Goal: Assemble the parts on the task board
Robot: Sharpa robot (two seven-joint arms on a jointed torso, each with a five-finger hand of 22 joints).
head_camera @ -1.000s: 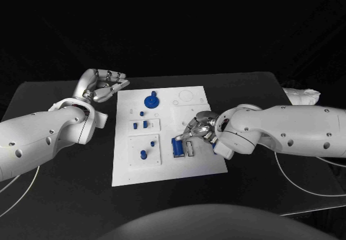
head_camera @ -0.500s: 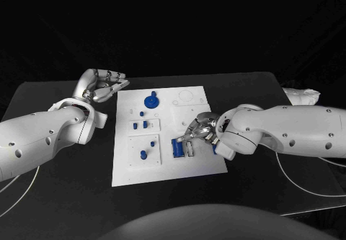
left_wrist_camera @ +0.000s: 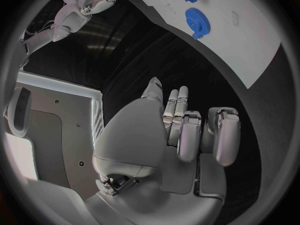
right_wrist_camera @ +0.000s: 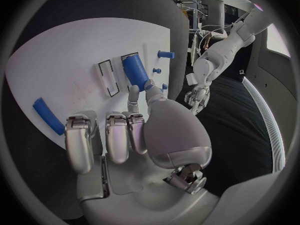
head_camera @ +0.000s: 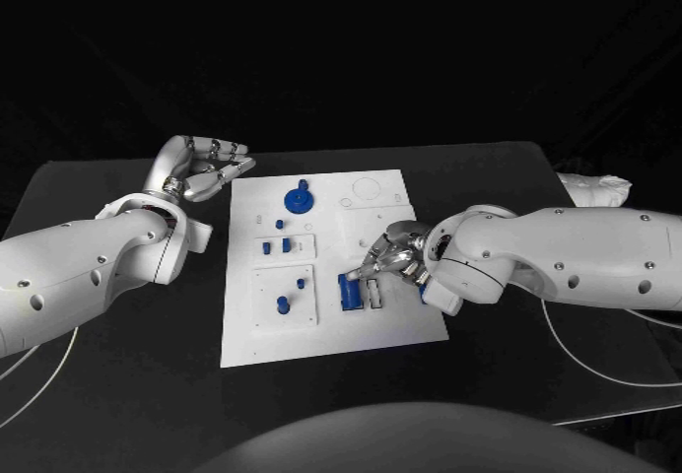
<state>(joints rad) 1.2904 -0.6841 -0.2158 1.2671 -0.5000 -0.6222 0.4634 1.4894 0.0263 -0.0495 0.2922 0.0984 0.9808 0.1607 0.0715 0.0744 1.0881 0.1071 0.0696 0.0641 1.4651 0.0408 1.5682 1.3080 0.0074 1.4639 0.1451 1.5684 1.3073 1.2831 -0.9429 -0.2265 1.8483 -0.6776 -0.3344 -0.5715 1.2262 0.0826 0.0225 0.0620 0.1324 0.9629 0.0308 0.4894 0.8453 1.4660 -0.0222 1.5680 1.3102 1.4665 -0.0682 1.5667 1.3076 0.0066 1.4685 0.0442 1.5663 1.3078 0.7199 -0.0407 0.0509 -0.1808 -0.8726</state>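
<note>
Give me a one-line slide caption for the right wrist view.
Right robot hand over the white task board, fingertips touching a blue block seated in its slot.

The robot's left arm reaches in from nine o'clock in the head view, forearm angled up toward eleven o'clock, where the left hand (head_camera: 206,166) rests with its fingers curled loosely inward, holding nothing. Its wrist view shows the same hand (left_wrist_camera: 181,130) with the palm up and the fingers lying close side by side, slightly bent. The right arm enters from three o'clock, its bulky white forearm stretching toward the centre. The right hand (head_camera: 394,258) points toward nine o'clock with its fingers bent downward; in its wrist view the hand (right_wrist_camera: 128,135) shows fingers folded at the tips, thumb extended forward, nothing grasped.
</note>
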